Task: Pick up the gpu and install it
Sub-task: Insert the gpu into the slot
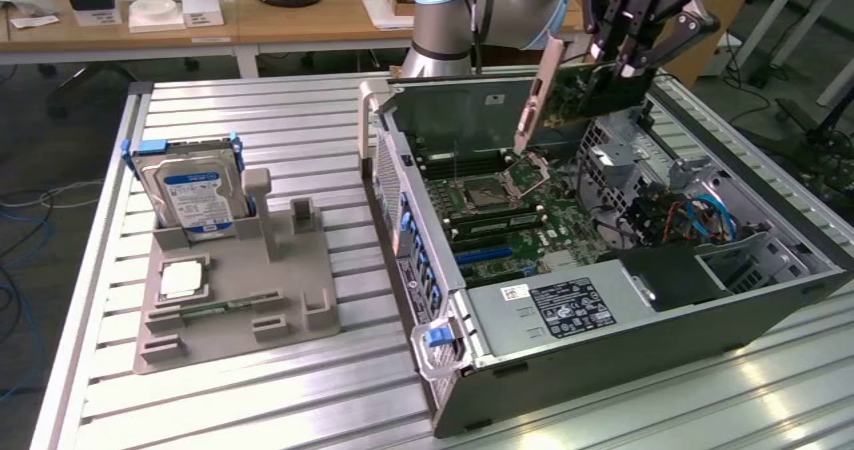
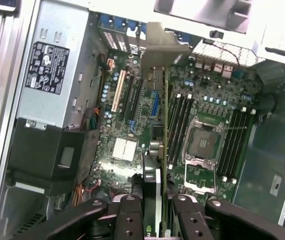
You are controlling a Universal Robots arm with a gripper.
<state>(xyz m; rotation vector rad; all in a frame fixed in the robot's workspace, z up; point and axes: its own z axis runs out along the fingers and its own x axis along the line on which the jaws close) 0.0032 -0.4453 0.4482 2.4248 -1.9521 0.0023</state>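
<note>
We see the gpu [image 1: 591, 88], a green circuit card with a metal bracket [image 1: 539, 82] at the exterior view's left end. It hangs on edge, pinched between the fingers [image 1: 627, 40], clear above the motherboard [image 1: 501, 210].

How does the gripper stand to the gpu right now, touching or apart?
Touching. The wrist view shows the gpu edge-on, clamped between the fingers of the gripper; in the exterior view it hangs from them above the open computer case.

The gpu [image 2: 158, 130] stands edge-on in the wrist view, faces hidden, gripped end cut off.
</note>
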